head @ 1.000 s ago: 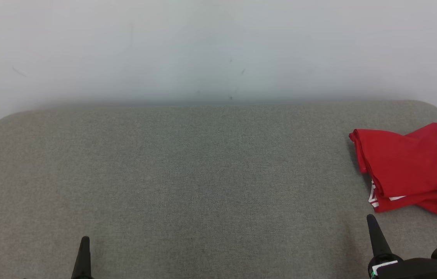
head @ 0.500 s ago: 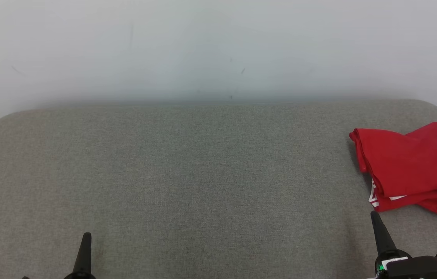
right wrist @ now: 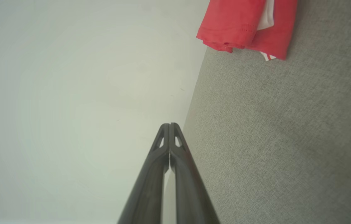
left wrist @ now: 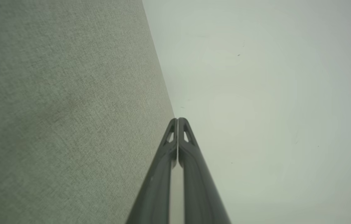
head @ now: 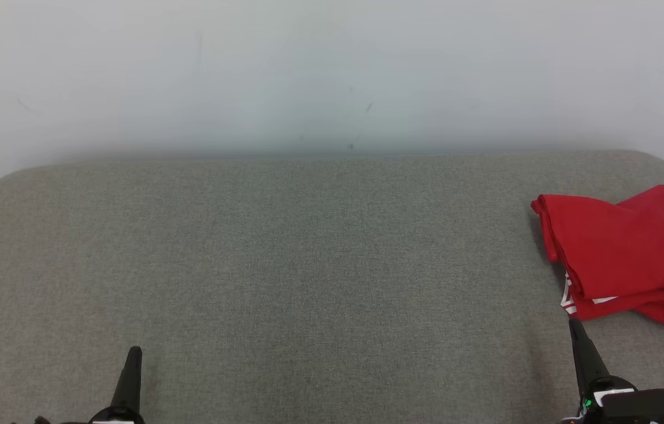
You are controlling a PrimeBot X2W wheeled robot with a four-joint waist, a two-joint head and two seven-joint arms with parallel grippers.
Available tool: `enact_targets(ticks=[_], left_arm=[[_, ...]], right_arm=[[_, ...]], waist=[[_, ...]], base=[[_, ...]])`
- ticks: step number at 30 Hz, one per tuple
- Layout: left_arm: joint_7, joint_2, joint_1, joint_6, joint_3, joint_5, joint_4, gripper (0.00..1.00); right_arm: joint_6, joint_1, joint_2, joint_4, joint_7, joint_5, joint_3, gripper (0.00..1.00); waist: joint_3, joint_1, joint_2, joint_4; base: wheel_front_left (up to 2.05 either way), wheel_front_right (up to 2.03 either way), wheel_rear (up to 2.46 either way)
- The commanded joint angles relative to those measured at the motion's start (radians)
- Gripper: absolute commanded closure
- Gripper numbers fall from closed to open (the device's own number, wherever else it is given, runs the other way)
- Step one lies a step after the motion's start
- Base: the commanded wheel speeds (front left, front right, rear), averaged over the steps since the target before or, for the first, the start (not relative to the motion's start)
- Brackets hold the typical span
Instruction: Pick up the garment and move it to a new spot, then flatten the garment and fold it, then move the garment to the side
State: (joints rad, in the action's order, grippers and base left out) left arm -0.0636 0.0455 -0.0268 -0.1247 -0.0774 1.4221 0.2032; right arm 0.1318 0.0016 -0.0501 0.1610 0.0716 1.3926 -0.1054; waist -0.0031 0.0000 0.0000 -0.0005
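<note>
Surface: grey fabric cushion (head: 308, 265) against a pale wall (head: 332, 70).
Left gripper (head: 133, 352): near left, fingers pointing at the wall, pressed together, empty.
Right gripper (head: 573, 323): near right, fingers closed tip to tip, empty, just short of the garment (head: 620, 253).
Garment: red, folded, at the cushion's right end.
Change: left tip reaches slightly farther forward than a second ago; right tip has shifted rightward; garment unmoved.

We see the red garment (head: 620, 253) lying folded in a rough, slightly skewed rectangle at the far right of the grey fabric bench (head: 308, 265), near its rounded back corner. White markings peek from between the layers at its near left edge, and the near hem lies rumpled.
</note>
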Motion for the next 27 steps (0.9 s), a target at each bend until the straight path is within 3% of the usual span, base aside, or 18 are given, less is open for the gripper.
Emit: enact_targets(ticks=[1, 27], left_arm=[[-0.004, 0.006, -0.021, -0.007, -0.005, 0.015, -0.007, 1.0], [-0.056, 0.007, -0.042, -0.008, -0.008, 0.188, -0.004, 1.0]], right_arm=[[-0.002, -0.01, -0.001, -0.007, 0.006, 0.017, -0.003, 1.0], [-0.002, -0.013, -0.001, -0.017, 0.034, 0.221, -0.027, 1.0]], waist=[[0.0, 0.0, 0.0, 0.0], [0.005, 0.0, 0.0, 0.0]], base=[[0.0, 0.0, 0.0], [0.0, 0.0, 0.0]])
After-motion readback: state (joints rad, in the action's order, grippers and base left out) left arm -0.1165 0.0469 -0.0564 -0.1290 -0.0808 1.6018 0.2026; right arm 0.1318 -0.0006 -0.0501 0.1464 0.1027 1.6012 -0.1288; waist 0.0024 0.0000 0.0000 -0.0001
